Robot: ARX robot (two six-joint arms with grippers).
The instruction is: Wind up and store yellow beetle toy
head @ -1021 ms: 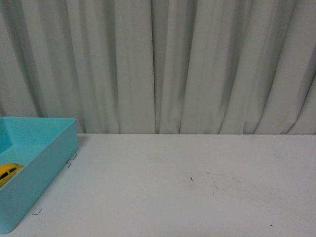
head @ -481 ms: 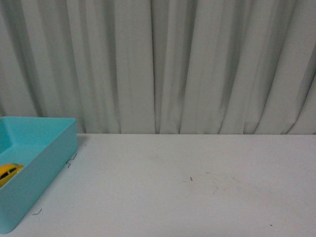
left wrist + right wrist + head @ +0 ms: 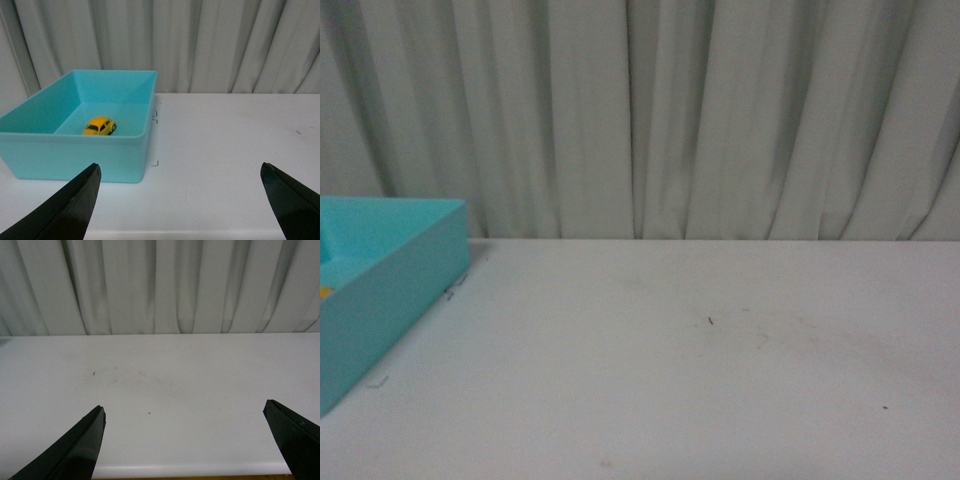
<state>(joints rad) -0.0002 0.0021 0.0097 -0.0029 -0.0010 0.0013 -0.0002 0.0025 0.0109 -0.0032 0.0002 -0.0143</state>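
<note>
i see a small yellow beetle toy car (image 3: 99, 125) with a glossy, hard-looking plastic shell. it sits in a turquoise rectangular plastic bin (image 3: 75, 159) whose walls look smooth and satin, with a soft sheen. the white table top (image 3: 720, 380) looks smooth and matt, marked by faint scuffs and tiny dark specks. behind it hangs a pale grey pleated cloth curtain (image 3: 650, 120), matt. my black gripper fingers (image 3: 75, 450) look like smooth, slightly shiny plastic.

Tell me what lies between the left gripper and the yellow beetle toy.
In the left wrist view, the turquoise bin's near wall stands between left gripper and yellow beetle toy.
</note>
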